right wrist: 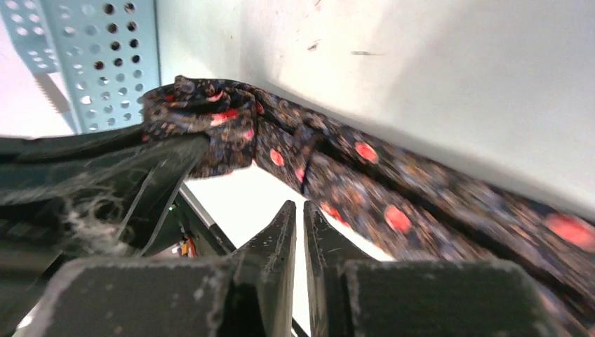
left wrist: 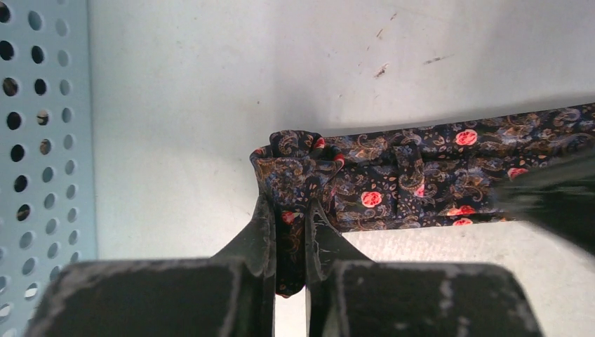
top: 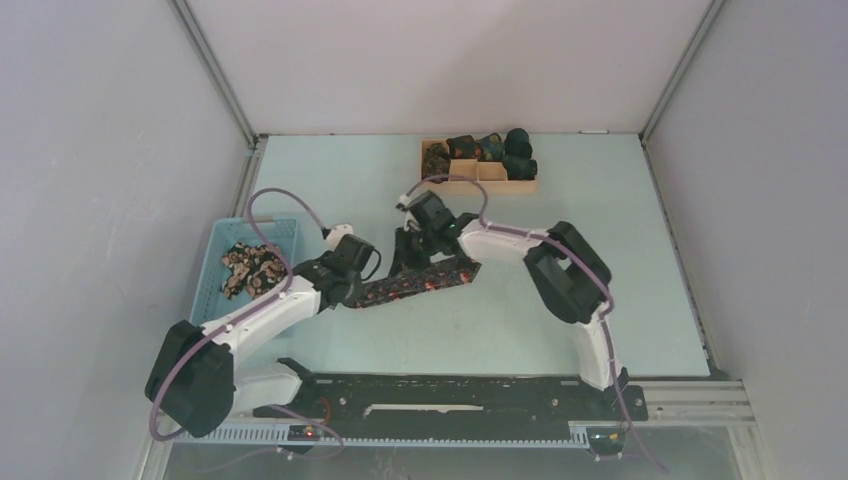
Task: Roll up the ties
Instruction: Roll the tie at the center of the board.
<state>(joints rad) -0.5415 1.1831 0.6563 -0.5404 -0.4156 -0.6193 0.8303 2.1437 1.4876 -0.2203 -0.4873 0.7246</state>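
One dark floral tie (top: 420, 282) stretches across the table between the arms. My left gripper (top: 352, 294) is shut on the tie's bunched left end. In the left wrist view the folded fabric (left wrist: 295, 165) is pinched between the fingers of that gripper (left wrist: 291, 214), and the rest of the tie (left wrist: 435, 175) runs off to the right. My right gripper (top: 405, 256) hovers just behind the tie's middle. In the right wrist view this gripper (right wrist: 298, 209) is shut with nothing in it, and the tie (right wrist: 365, 161) passes beyond its tips.
A light-blue perforated basket (top: 260, 222) at the left holds more crumpled ties (top: 250, 268); its wall shows in the wrist views (left wrist: 42, 140) (right wrist: 91, 56). A wooden divided tray (top: 500, 186) at the back holds rolled ties (top: 505, 150).
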